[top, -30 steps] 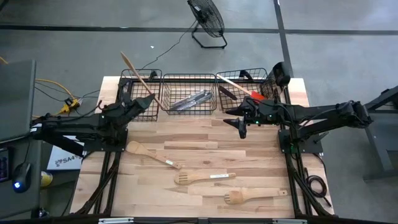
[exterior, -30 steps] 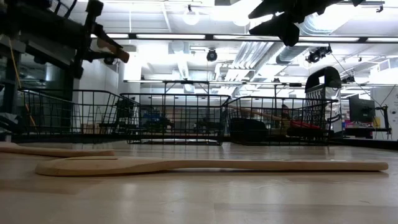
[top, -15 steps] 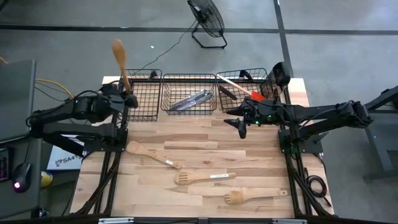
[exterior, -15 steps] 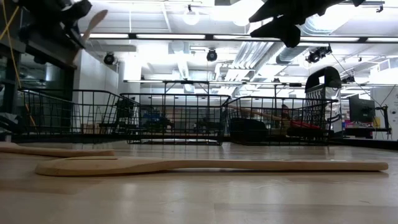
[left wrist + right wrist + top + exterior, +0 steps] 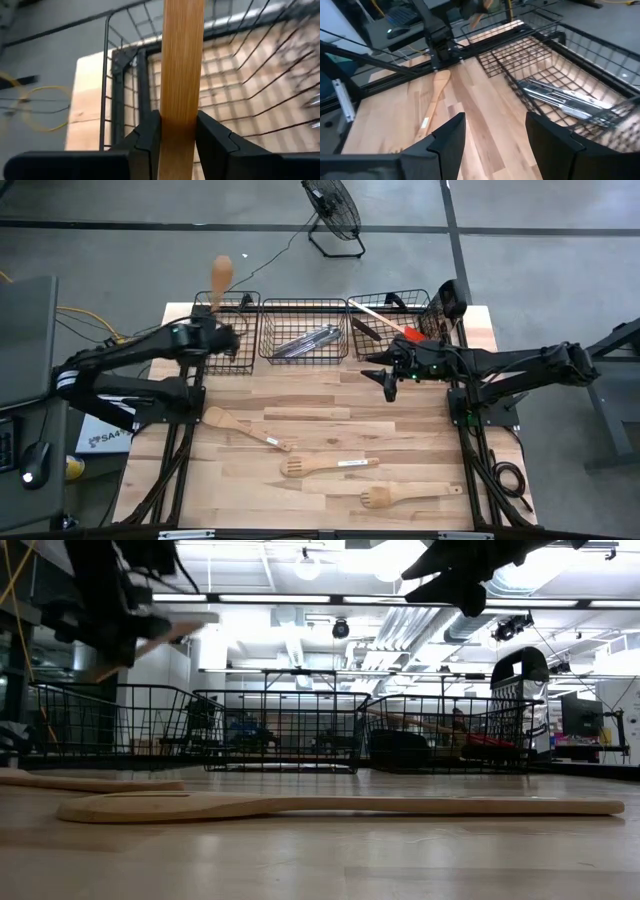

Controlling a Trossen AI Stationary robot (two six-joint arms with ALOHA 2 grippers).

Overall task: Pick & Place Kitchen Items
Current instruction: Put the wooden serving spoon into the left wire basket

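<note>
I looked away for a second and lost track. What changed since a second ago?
The left gripper, shut on the wooden spoon, swung it from leaning over the baskets to upright above the left basket. The right gripper and the three wooden utensils on the table stayed put.

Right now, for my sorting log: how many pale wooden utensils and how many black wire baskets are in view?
Pale wooden utensils: 4 (flat spoon, slotted spatula, forked spatula on the table; held spoon in the left pincer)
Black wire baskets: 3 (left basket, middle basket, right basket)
Total: 7
</note>
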